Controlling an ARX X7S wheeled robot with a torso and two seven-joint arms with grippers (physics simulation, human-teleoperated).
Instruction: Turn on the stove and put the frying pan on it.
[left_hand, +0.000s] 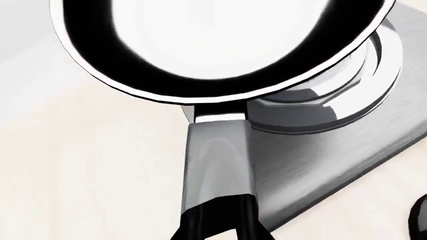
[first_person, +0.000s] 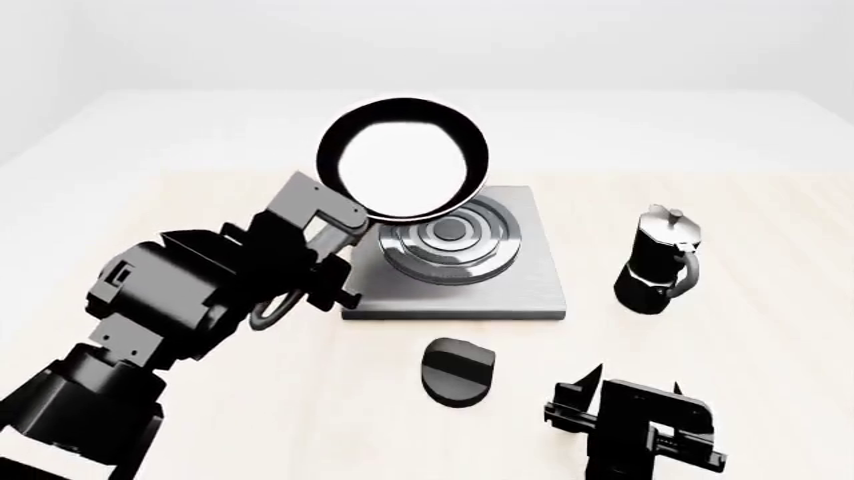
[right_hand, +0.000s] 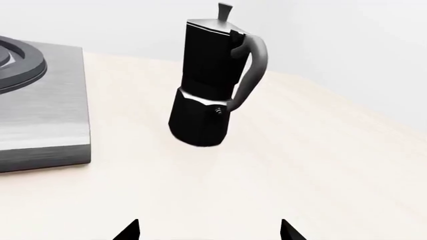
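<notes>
The frying pan (first_person: 403, 158) is gripped by its handle in the closed left hand (first_person: 318, 232) and held tilted above the stove (first_person: 521, 280), over the burner's far-left edge. The right hand (first_person: 627, 385) is spread open and empty above the tabletop (first_person: 747, 350), near the knob (first_person: 457, 370).

No text, label, brand, number or sign can be read in any of the three views. The surfaces that show are all plain and carry no marking.
</notes>
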